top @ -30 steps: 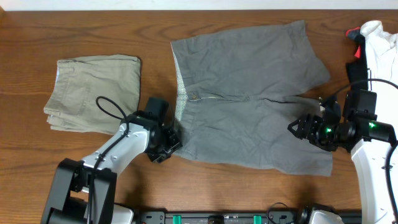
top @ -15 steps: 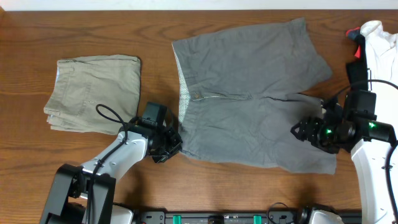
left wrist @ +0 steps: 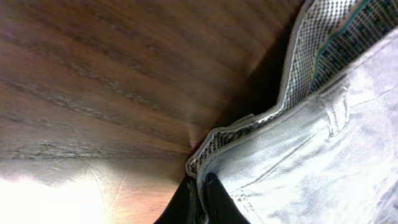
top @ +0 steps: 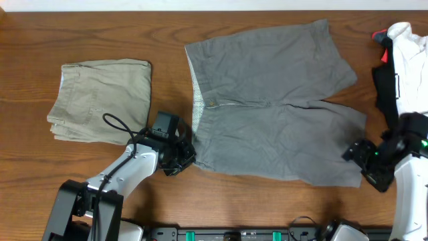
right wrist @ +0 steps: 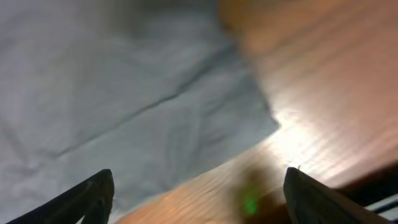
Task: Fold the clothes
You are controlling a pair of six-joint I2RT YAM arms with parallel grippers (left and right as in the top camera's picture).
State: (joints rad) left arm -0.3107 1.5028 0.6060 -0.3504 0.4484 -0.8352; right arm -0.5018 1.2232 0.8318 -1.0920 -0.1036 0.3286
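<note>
shorts [top: 267, 114] lie flat, waistband corner pinched by left claw [top: 186, 155].

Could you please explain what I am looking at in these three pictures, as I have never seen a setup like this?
This is a robot with two arms at a wooden table, each ending in a two-finger gripper. The wide picture looks straight down from above. The other two come from small cameras on the wrists, so they show the cloth very close up. On the table lie grey shorts spread flat, folded beige shorts to one side, and a white-and-black garment at the far edge. The left gripper is shut on the waistband corner of the grey shorts, and its wrist view shows the pinch. The right gripper is open and holds nothing, near the hem corner of one leg.
</note>
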